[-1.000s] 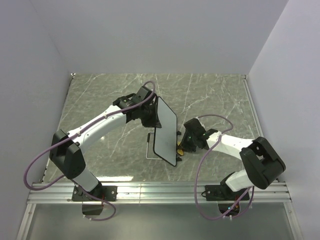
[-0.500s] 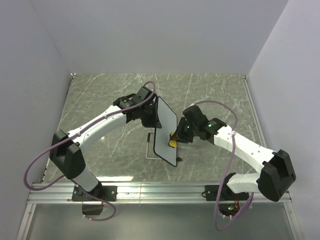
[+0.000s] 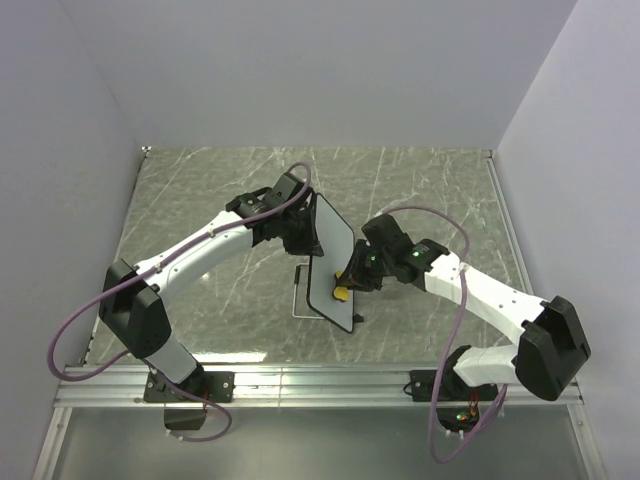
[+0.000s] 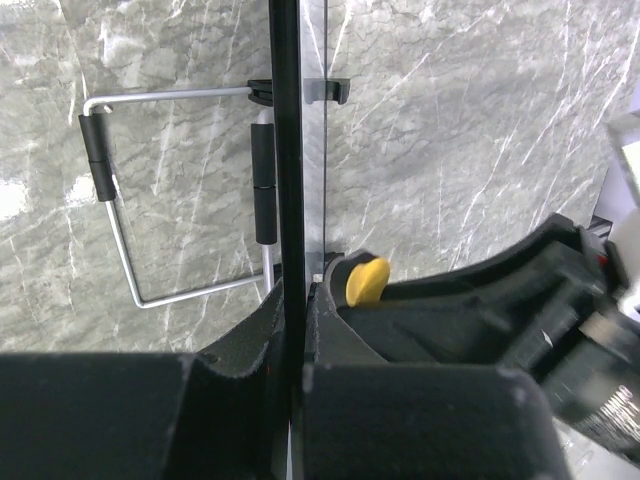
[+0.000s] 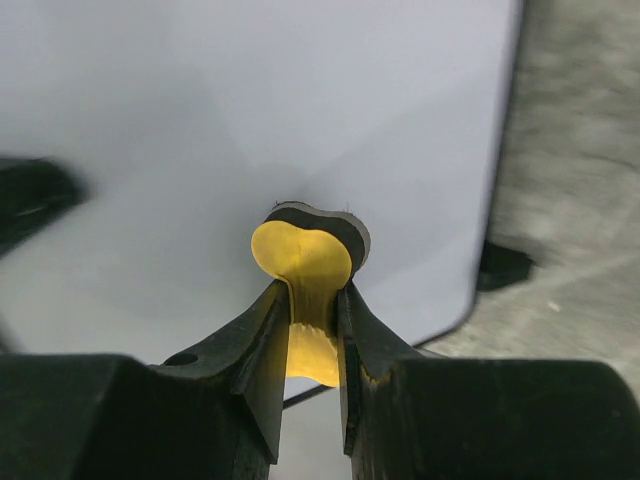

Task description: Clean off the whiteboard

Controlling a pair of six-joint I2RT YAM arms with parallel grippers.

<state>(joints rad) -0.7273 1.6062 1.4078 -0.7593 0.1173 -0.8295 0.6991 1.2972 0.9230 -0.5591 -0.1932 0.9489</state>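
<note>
**Item: whiteboard (image 3: 330,263).** It stands near the middle of the table (image 3: 200,185), between the two arms, with its wire stand (image 4: 110,225) on the left arm's side.

**Holders.** The left gripper (image 3: 305,232) is pressed together on the board's upper long edge, one jaw on each side of the black frame. The right gripper (image 5: 312,300) pinches the yellow eraser (image 5: 305,262) at its waist, with the eraser's dark pad against the white face.

**Risks for you to watch.**
- If you push too hard with the eraser, the board will likely pivot in that one-edge grip or lean back onto the stand.
- A sideways drag could twist the eraser in its narrow pinch so the pad lifts off.
- The eraser sits low, near the board's near end. If a stroke runs past the frame, you may snag the rim.

**Orientation.** The board is seen edge-on from the left wrist. Its white face is turned toward the right arm. In the top view the long axis runs from the board's far end toward the near edge of the table. You cannot tell whether the lower edge touches the table.
</note>
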